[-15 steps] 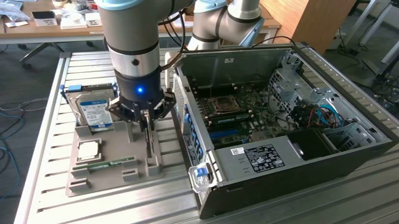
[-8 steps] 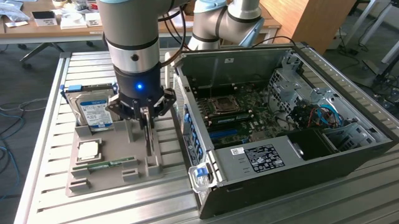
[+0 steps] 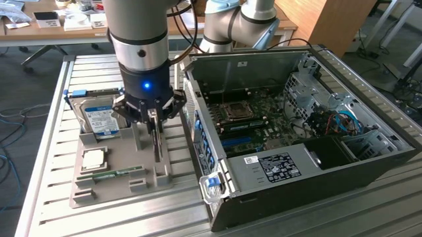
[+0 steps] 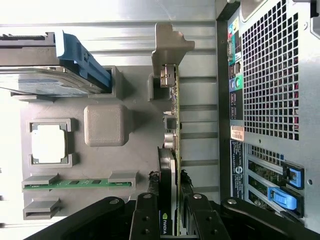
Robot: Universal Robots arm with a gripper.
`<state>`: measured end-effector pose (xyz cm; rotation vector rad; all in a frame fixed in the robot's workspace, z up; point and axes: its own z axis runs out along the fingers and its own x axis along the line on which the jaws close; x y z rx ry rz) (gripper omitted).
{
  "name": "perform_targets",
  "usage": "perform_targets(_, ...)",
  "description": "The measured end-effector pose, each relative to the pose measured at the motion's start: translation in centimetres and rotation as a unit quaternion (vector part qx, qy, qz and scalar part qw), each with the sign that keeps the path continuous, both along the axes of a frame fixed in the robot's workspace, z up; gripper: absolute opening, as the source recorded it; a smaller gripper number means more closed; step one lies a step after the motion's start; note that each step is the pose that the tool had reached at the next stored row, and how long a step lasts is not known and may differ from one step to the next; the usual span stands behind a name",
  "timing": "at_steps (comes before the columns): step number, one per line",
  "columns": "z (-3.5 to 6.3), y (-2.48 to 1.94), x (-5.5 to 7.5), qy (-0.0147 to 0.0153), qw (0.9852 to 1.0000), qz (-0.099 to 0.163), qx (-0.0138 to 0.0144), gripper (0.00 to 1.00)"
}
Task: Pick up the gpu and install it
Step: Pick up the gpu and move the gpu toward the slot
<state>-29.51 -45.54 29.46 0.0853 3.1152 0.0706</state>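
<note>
Exterior view: grey tray (image 3: 99, 190) on slatted desk (image 3: 49, 148), holding hard drive (image 3: 102, 121), processor (image 3: 94, 159) and memory stick (image 3: 112, 174), gpu (image 3: 157, 145) upright on edge above it. Hand (image 3: 155, 129) clamped narrow on gpu. Open computer case (image 3: 316, 163) just beside.
Wrist view: gpu (image 4: 172, 145) pinched between fingers (image 4: 147, 210), bracket end clear of tray (image 4: 140, 150).

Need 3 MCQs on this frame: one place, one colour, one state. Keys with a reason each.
1. The gpu is: A) lying flat B) on edge in the grey tray C) lifted in mid-air.
2. The carrier on the hard drive is: A) red B) yellow C) blue.
3. The computer case is: A) open B) closed C) upside down.
C: it hangs above the tray, gripper fingers either side. C: blue frame on the drive. A: motherboard exposed.
</note>
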Motion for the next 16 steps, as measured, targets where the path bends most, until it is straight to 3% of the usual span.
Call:
perform_targets(7,0.87,0.0,0.0,0.0,1.0,0.0,0.0,0.27)
perform_targets(16,0.88,0.0,0.0,0.0,1.0,0.0,0.0,0.27)
